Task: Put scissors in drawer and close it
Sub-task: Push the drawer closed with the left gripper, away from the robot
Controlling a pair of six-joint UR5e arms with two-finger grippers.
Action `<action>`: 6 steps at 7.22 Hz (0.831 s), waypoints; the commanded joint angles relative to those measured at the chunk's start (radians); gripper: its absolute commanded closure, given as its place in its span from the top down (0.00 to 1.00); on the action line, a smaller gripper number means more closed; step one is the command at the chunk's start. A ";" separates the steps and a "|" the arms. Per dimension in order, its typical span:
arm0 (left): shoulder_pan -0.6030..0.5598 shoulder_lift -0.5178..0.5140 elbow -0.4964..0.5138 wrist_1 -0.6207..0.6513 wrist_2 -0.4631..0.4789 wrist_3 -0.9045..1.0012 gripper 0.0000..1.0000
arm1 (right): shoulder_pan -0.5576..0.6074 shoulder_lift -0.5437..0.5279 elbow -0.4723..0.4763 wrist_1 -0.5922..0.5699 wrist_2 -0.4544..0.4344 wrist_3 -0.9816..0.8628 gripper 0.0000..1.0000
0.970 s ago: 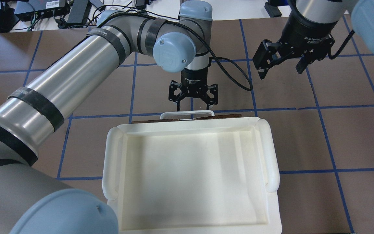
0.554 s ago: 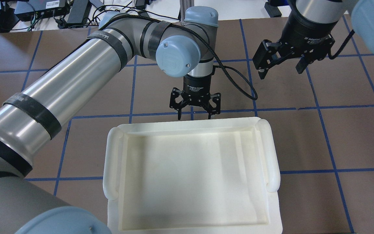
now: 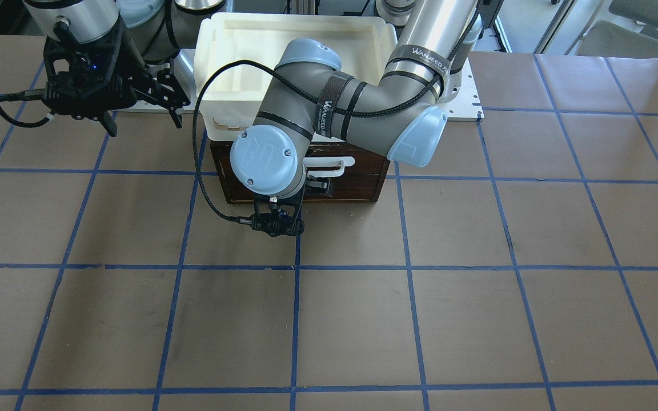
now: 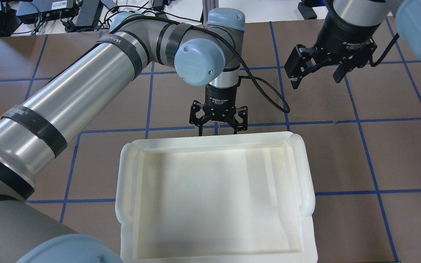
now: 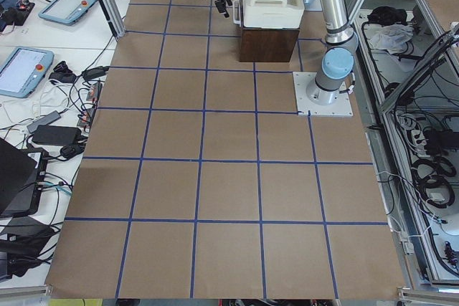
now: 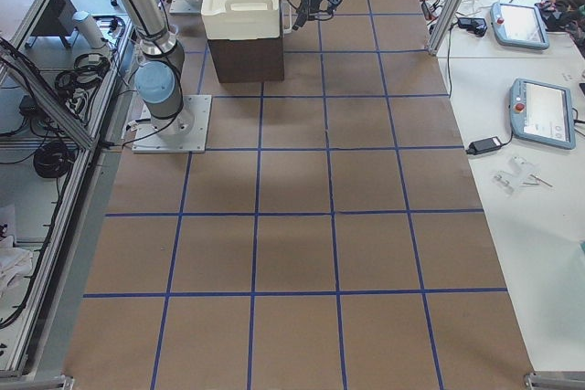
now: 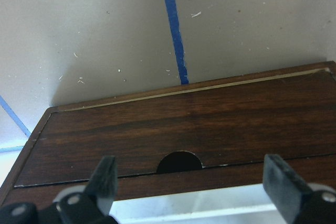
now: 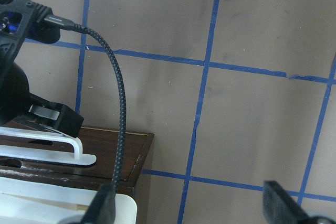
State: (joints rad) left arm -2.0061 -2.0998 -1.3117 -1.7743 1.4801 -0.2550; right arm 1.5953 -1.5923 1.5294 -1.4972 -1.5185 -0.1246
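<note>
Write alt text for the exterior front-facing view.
The left pincer hangs open at the white handle of a dark-brown drawer that looks shut. A white tray sits on top, and the right pincer hovers open beside it. No scissors show.

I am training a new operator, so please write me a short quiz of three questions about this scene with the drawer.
1. True or false: the right gripper holds the scissors.
2. Which gripper is in front of the white bar handle of the dark-brown wooden drawer? A) left B) right C) neither
3. Are the fingers of the left gripper spread apart or closed together?
Key: 1 false, it is open and empty; 2 A; 3 spread apart.
</note>
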 commanded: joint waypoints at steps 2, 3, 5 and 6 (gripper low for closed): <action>0.004 0.010 -0.012 0.027 0.000 -0.007 1.00 | 0.000 -0.003 -0.002 0.002 -0.002 -0.003 1.00; 0.012 0.017 -0.009 0.083 -0.004 -0.009 1.00 | 0.000 -0.002 -0.002 -0.017 -0.005 -0.007 1.00; 0.017 0.041 -0.007 0.189 0.012 -0.024 0.96 | -0.002 -0.009 -0.002 -0.037 -0.006 -0.009 1.00; 0.024 0.065 -0.001 0.209 0.025 -0.036 0.96 | -0.002 -0.009 -0.002 -0.034 -0.003 -0.009 1.00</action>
State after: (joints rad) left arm -1.9890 -2.0589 -1.3182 -1.6110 1.4923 -0.2768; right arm 1.5940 -1.5997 1.5275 -1.5292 -1.5245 -0.1330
